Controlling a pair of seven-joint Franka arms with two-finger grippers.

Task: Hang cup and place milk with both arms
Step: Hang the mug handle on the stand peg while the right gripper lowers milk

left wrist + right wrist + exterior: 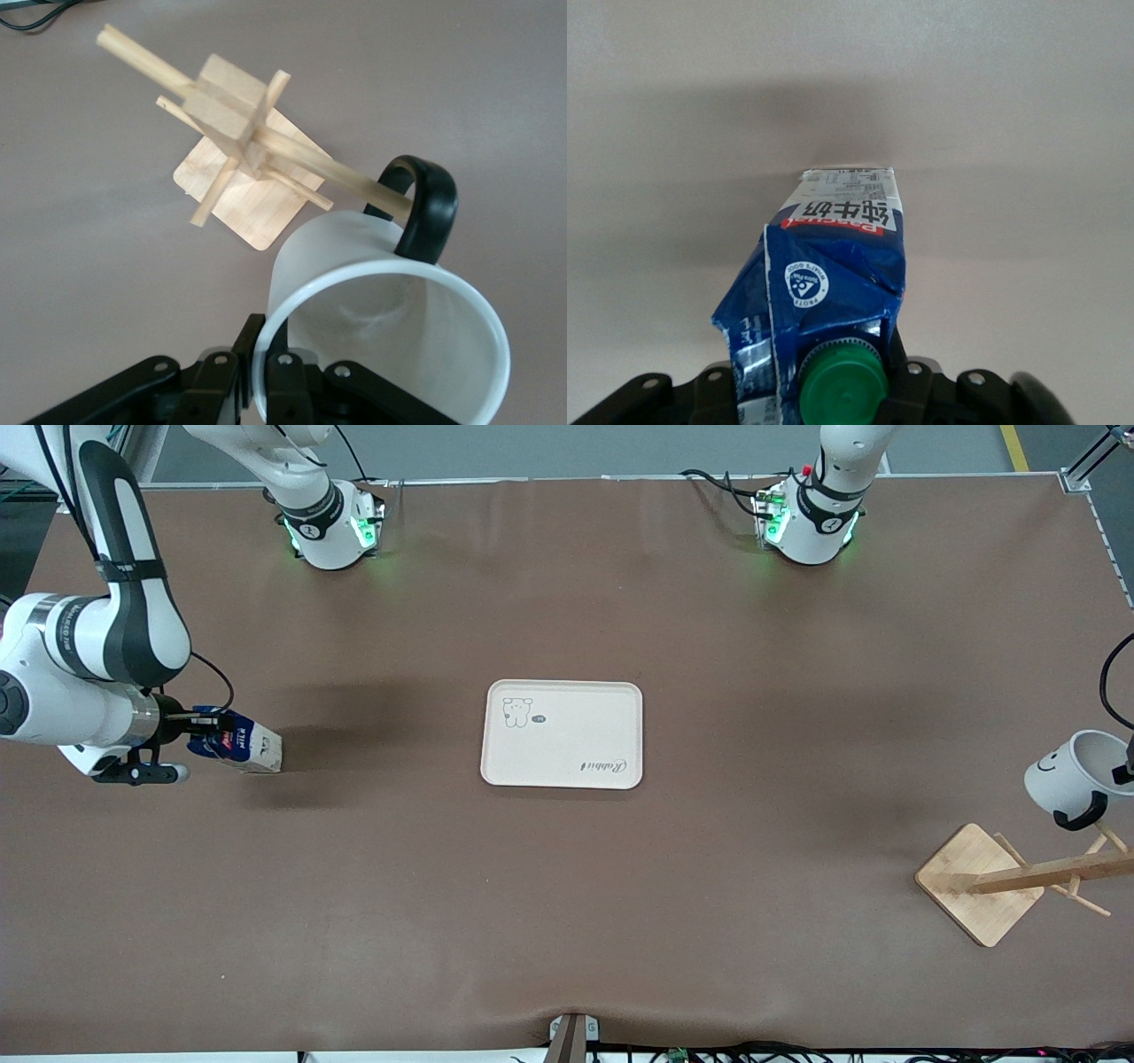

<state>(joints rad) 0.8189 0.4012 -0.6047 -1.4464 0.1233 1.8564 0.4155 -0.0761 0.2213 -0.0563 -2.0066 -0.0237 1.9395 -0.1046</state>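
Front view. You are looking at both halves of the task in progress, neither finished. The right tool is gripping the milk by its gable end, the carton held tilted at the right arm's end of the table; whether its base is touching the brown cloth cannot be told. The cream tray, a rounded rectangle with a printed animal and script, is lying bare at the middle, well apart from the carton, so placing is, in all likelihood, what is left. At the left arm's end the cup, glossy white with a drawn smile and a black handle, is being held over the wooden rack; the left tool is mostly cut off at the frame edge.

Left wrist view. The left tool is pinching the cup's thin rim, one finger inside and one outside. The black handle is lying just at the tip of one pale dowel peg of the rack; whether the peg is passing through the loop cannot be told, so you should count hanging as not done.

Right wrist view. The right tool is closed on the milk, a creased blue-and-white card carton with a ribbed green cap and a red label band, over the matte table.
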